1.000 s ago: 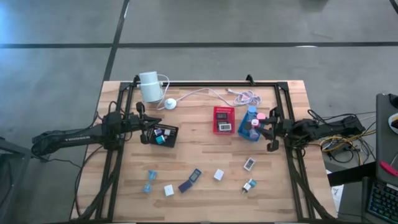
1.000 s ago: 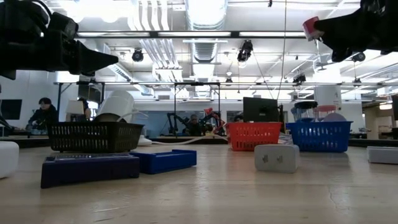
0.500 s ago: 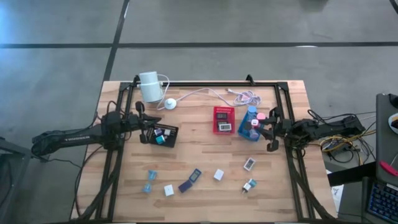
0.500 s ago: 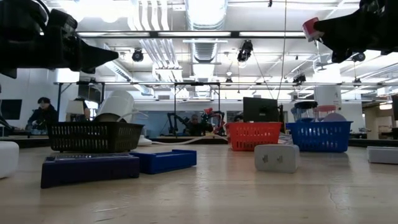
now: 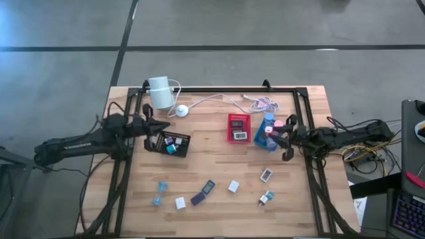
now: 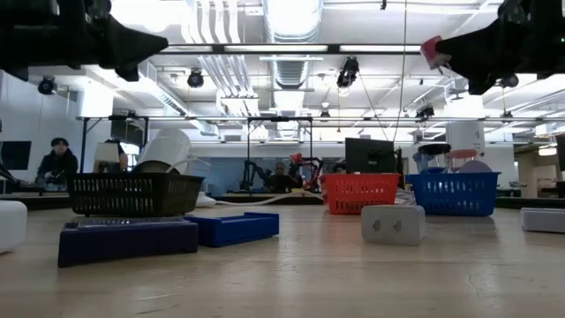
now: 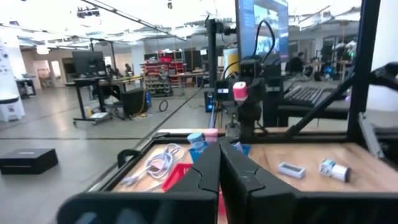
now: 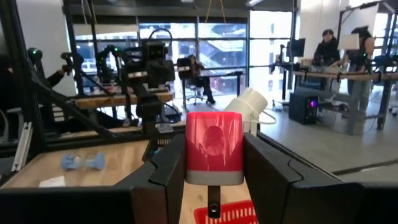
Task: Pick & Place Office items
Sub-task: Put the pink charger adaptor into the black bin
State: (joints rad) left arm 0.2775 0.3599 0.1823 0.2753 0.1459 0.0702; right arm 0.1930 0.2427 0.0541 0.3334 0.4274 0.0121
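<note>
My right gripper hangs high over the blue tray at the table's right and is shut on a small pink-red piece with a grey base. My left gripper is shut and empty, raised above the left end of the black tray, which holds several small pieces. The red tray holds flat pieces. Loose office items lie on the near half of the table: a teal one, a white one, a purple one and another white one. My right gripper pinches the pink-red piece by its two opposite sides between its two fingers. The fingers lie about level and come from the table's right side. The piece sits at their free ends, upright and lifted clear, high above the table.
A white cylinder with its cable and round puck stands at the far left. A pale cord lies at the far middle. Two more small pieces lie near right. A black frame rims the table.
My left gripper has risen, staying shut, and now stands higher above the black tray's left end. My right gripper has kept its hold on the pink-red piece over the blue tray.
</note>
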